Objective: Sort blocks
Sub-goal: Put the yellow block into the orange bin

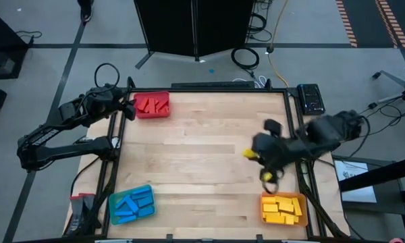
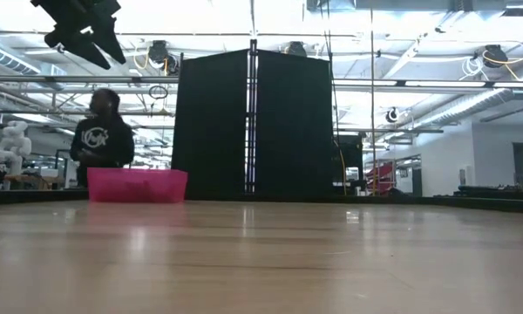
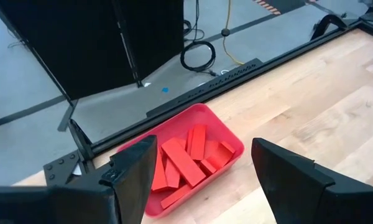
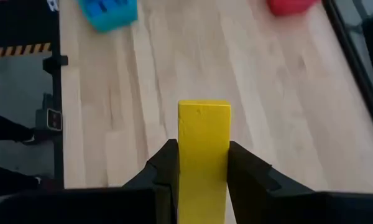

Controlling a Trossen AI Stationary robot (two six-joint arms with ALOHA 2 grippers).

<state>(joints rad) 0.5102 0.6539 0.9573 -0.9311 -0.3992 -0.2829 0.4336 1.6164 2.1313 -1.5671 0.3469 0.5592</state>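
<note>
In the high view, the right tool hovered over the counter above the yellow tray; the left tool sat beside the red tray. In the left wrist view, its fingers gaped over red blocks. In the right wrist view, fingers clamped 1 yellow block.

A tall black folding screen is seen behind the table on a grey floor marked with dark lines. Bright ceiling lights and exposed pipes are seen overhead. A person is seen standing at the far left.
</note>
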